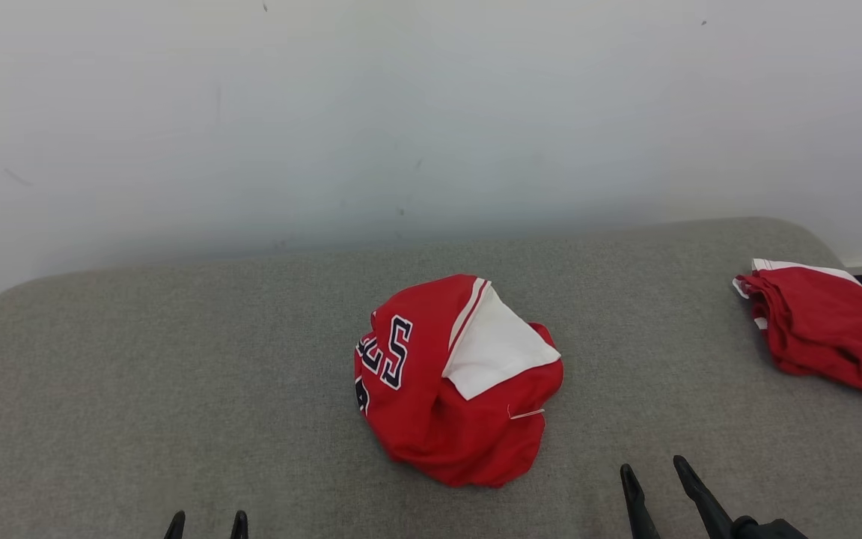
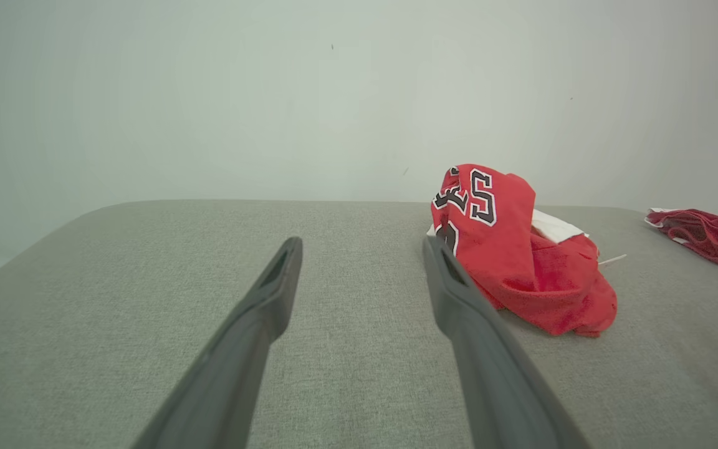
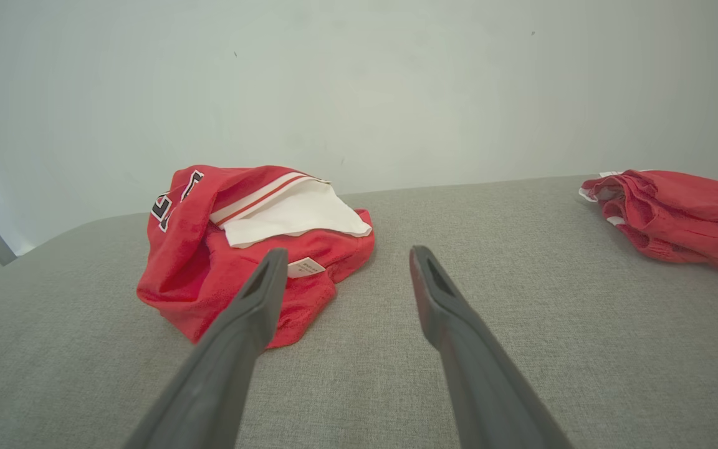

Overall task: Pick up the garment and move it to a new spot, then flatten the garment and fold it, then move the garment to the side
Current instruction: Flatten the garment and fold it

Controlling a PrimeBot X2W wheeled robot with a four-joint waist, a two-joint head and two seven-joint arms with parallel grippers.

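Near the middle of the surface (image 1: 139, 374), found the red garment (image 1: 453, 382) bunched in a loose heap, with a white panel (image 1: 494, 348) turned up and a tag (image 1: 527, 413) on the near side. Judged no part of the task done: not lifted, not spread flat, not folded, not set aside. Saw the left hand (image 1: 207, 518) at the near edge, fingers apart and holding nothing, well short of the heap. Saw the right hand (image 1: 655, 466) likewise spread and bare, nearer the heap's near right side. Noted a second red cloth (image 1: 827, 329) by the far right edge, well apart. Reckoned pick-up, move, flattening, folding and final shift all left to do.
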